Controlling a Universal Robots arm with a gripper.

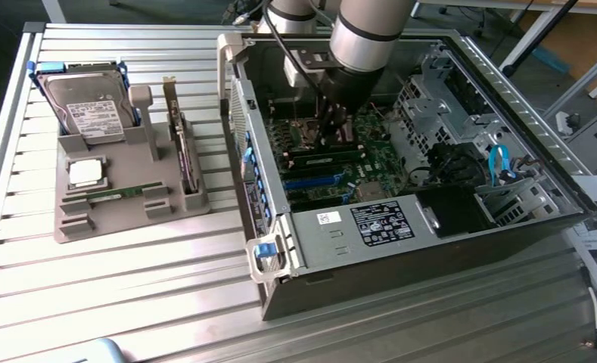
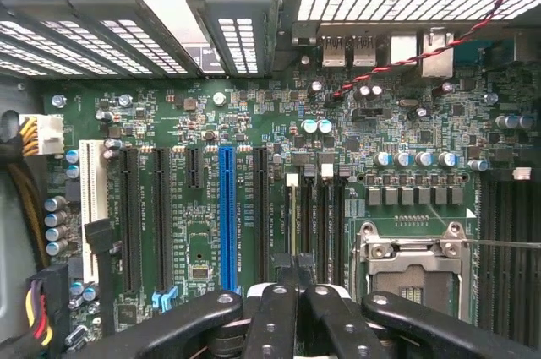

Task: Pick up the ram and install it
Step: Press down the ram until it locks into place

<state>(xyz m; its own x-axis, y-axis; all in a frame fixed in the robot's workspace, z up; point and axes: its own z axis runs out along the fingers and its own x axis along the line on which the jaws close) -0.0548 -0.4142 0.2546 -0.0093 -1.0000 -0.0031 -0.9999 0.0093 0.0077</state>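
**Robot arm working over memory slots inside open computer**

Slatted metal bench [image 1: 126,287] is carrying an open computer case [image 1: 399,249], lying on its side toward the bench's edge at the exterior view's right, as a grey robot arm [image 1: 364,38] is reaching down into it. Its gripper [image 1: 328,136] is hanging over the motherboard [image 2: 211,122] with its dark jaws drawn fully together, the tips [image 2: 296,270] pointing at the black memory slots. A ram [image 1: 328,160], green with small black chips, is sitting along those slots just beside the gripper; whether the fingers are touching it cannot be told. The silver processor socket [image 2: 414,266] is lying open next to the slots, and a long blue slot [image 2: 226,215] is running parallel on their other side. A red and black twisted wire [image 2: 423,55] is crossing the board's far end.

Well apart from the case, near the bench's edge at the exterior view's left, a grey parts tray [image 1: 126,219] is holding a hard drive [image 1: 91,106] propped at its far end, a square processor chip [image 1: 84,172] below it, a wider expansion card [image 1: 182,144] standing on edge, and a second ram [image 1: 111,195] lying flat near the tray's middle.
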